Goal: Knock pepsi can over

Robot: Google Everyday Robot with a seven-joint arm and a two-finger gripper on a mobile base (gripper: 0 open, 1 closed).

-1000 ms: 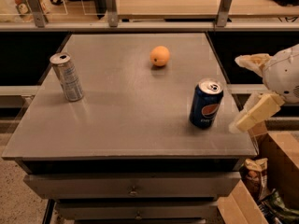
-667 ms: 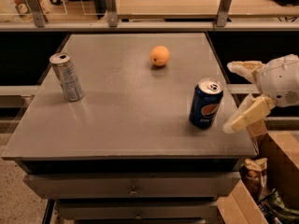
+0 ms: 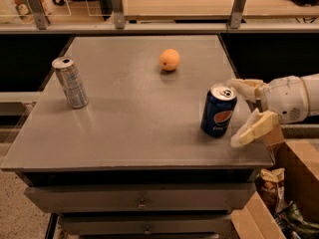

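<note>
The tool [image 3: 237, 111] hangs just right of the pepsi can [image 3: 219, 110], released, with its two pale fingers spread wide, one by the can's top and one nearer the front. Neither clearly touches it. The can stands upright on the tabletop [image 3: 139, 128], close to the right front corner. A low push may only slide the can instead of tipping it, and once down it could roll off the nearby edge. The silver can [image 3: 71, 82] stands far left of the pepsi can, the orange [image 3: 169, 59] behind and left. Count: one tool, one pepsi can, one silver can, one orange.
</note>
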